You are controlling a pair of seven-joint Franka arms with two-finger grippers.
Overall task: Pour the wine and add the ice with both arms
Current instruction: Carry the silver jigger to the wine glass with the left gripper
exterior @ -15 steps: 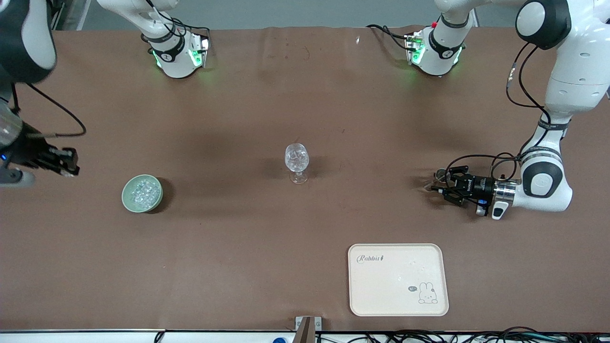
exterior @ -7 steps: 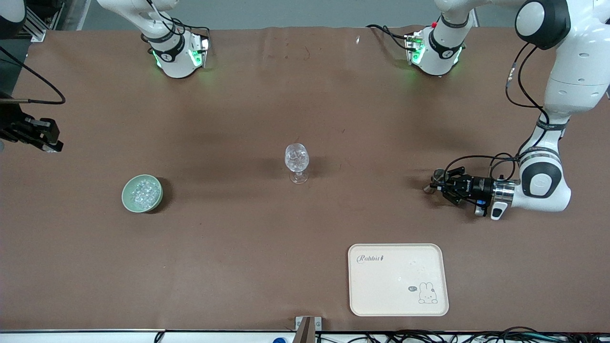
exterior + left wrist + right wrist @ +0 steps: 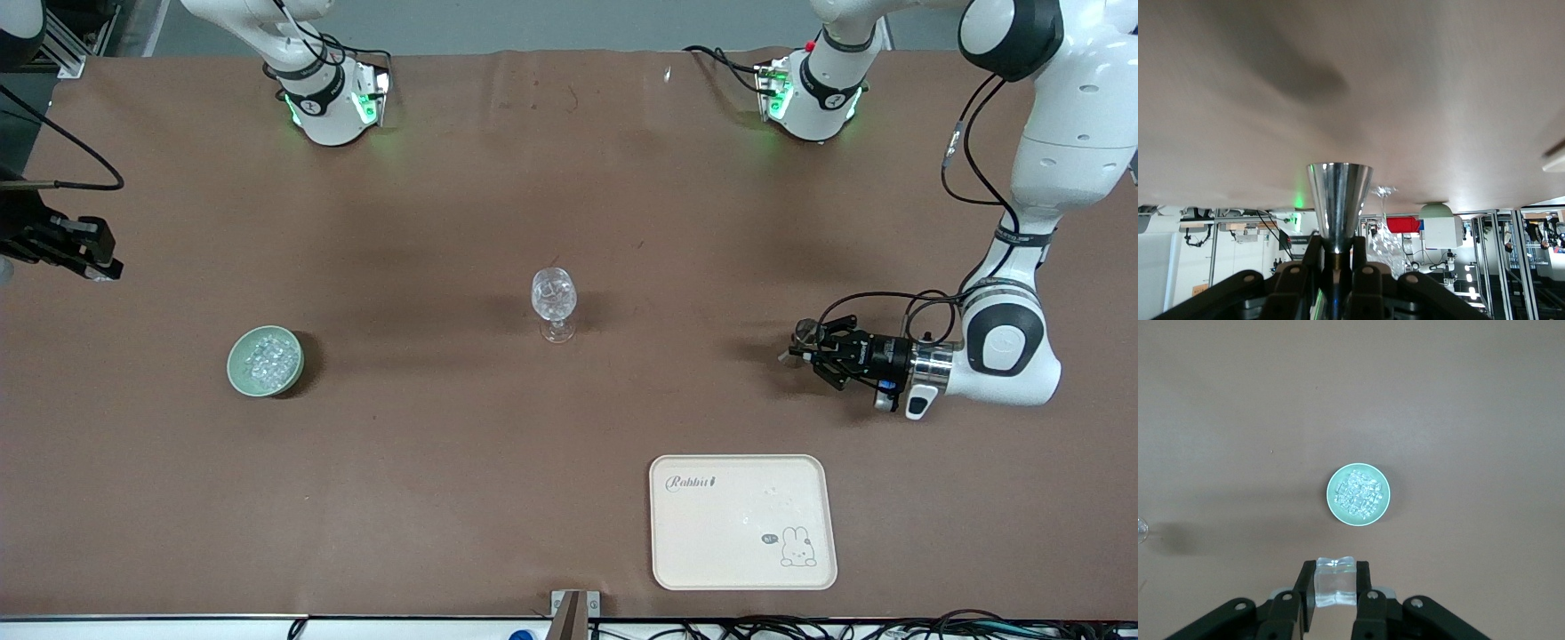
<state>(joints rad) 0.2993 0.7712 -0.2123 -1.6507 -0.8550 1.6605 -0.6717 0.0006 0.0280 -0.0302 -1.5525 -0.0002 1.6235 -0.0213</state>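
Ice (image 3: 1334,581) pinched in my right claw (image 3: 1335,587) above the bowl (image 3: 1358,495); left claw (image 3: 1335,250) shut on a steel jigger (image 3: 1338,203) over the desk (image 3: 444,444). Next, I judge: carry the jigger over the wine glass (image 3: 554,298) and pour.

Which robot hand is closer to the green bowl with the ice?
The right one. The right gripper, shut on an ice cube, is up beside the bowl. The left gripper, shut on a metal cup, is past the glass, at the table's left-arm end.

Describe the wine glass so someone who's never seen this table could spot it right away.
Look at the middle of the brown table, between the green bowl and the cream tray. The wine glass stands there upright, alone. It is the only clear stemmed thing.
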